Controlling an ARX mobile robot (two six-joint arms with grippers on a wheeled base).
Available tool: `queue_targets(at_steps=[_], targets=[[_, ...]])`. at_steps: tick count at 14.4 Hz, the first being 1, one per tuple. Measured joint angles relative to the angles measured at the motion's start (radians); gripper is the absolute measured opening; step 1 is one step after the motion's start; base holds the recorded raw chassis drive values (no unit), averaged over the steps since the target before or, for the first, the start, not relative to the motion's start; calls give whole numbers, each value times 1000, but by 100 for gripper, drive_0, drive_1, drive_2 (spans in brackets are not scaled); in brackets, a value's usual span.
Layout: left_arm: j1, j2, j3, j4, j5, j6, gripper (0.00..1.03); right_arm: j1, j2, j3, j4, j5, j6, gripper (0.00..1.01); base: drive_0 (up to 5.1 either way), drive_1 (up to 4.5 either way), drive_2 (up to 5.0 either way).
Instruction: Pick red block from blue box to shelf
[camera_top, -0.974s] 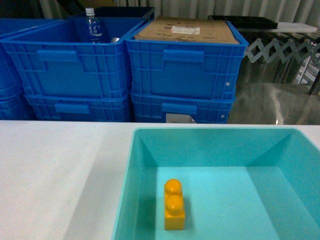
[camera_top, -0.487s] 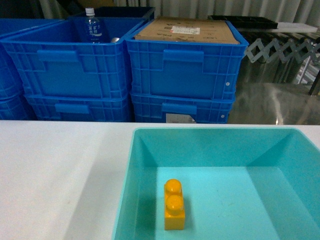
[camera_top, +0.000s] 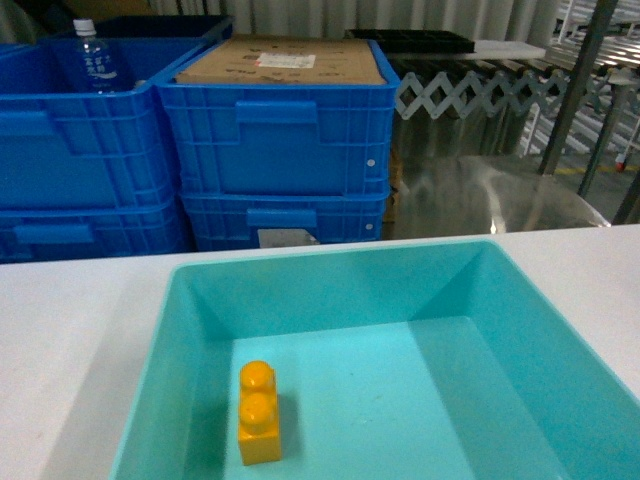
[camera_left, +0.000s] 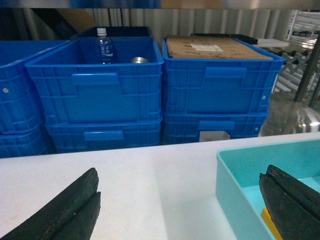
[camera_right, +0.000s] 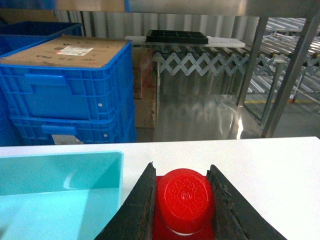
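- Head view: the light turquoise plastic blue box (camera_top: 340, 300), smooth-walled, holds only a yellow two-stud brick (camera_top: 259, 413) near its left wall; ribbed dark blue crates (camera_top: 280, 140) stand behind it.
- Left wrist view: the left gripper (camera_left: 185, 207) hangs spread wide and empty, held level well above the white table.
- Right wrist view: the right gripper (camera_right: 184, 202) pinches the glossy red block (camera_right: 183, 197), stud up, just right of the blue box, probably for carrying to the shelf; steel uprights (camera_right: 295, 65) rise beyond.

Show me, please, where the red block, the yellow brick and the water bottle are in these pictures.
red block (camera_right: 185, 199), right wrist view, on its round stud top, between the right claw's fingers.
yellow brick (camera_top: 259, 414), head view, on its nearer stud.
water bottle (camera_left: 104, 47), left wrist view, on its label.
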Motion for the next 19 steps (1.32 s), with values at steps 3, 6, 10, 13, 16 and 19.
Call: queue_targets(at_steps=[3, 6, 10, 13, 16, 19], targets=[[0, 0, 0, 0, 0, 0, 98, 0, 0, 0, 0, 0, 0, 23, -157, -157, -157], [0, 0, 0, 0, 0, 0, 98, 0, 0, 0, 1, 0, 0, 23, -155, -155, -155], [0, 0, 0, 0, 0, 0, 98, 0, 0, 0, 0, 0, 0, 23, -159, -159, -159], [0, 0, 0, 0, 0, 0, 98, 0, 0, 0, 0, 0, 0, 23, -158, -158, -158], [0, 0, 0, 0, 0, 0, 98, 0, 0, 0, 0, 0, 0, 23, -168, -168, -168], [0, 0, 0, 0, 0, 0, 98, 0, 0, 0, 0, 0, 0, 23, -158, -158, -158]])
